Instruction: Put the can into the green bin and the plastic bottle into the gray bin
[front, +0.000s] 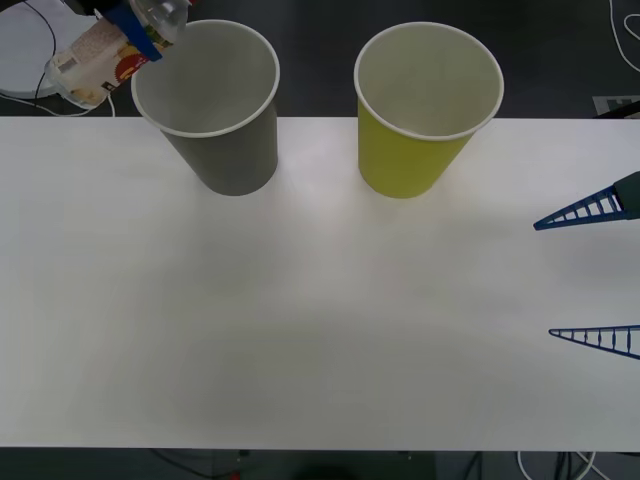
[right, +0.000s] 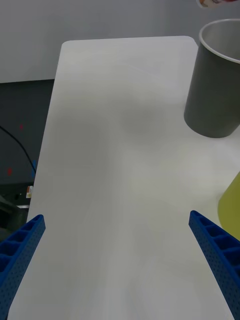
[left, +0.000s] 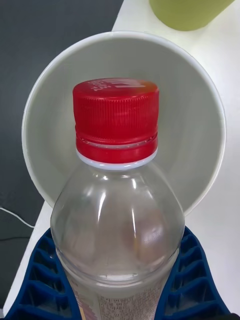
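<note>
Left end effector (left: 117, 295) is clamped on the plastic bottle (left: 117, 210), held tilted above the gray bin's (front: 225, 150) outer rim, red cap (left: 116, 120) aimed at its opening. Right end effector (front: 600, 275) rests with fingers spread over the desk (front: 300, 320), right of the green bin (front: 410, 150). Risk: only part of the bottle overhangs the opening; released here, it may strike the rim and fall outside.
</note>
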